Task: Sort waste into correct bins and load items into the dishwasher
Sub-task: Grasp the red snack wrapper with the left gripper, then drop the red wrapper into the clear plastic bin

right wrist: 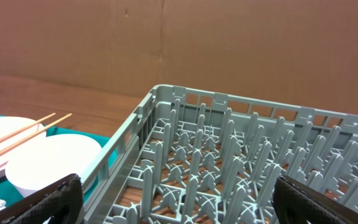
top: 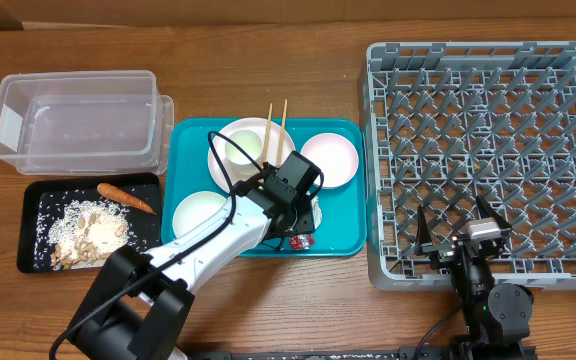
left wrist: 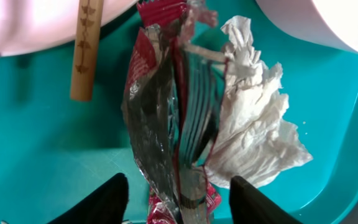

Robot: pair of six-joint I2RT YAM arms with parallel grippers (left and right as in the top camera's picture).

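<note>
In the left wrist view a red-and-silver wrapper (left wrist: pixel 166 124) lies on the teal tray (left wrist: pixel 36 149), with a crumpled white tissue (left wrist: pixel 253 118) touching its right side. My left gripper (left wrist: pixel 179 202) is open and straddles the wrapper's near end, with teal showing on both sides. Wooden chopsticks (top: pixel 276 130) rest across the large plate (top: pixel 230 135), which carries a small cup (top: pixel 243 148). Two white bowls (top: pixel 329 160) (top: pixel 200 213) sit on the same tray. My right gripper (right wrist: pixel 188 205) hangs open over the near-left corner of the grey dish rack (top: pixel 488 150), holding nothing.
A clear tub (top: pixel 78 120) stands at the far left. In front of it a black tray (top: pixel 38 215) holds a carrot (top: pixel 125 196) and beige food scraps (top: pixel 90 232). The left arm (top: pixel 208 240) stretches across the teal tray's front edge.
</note>
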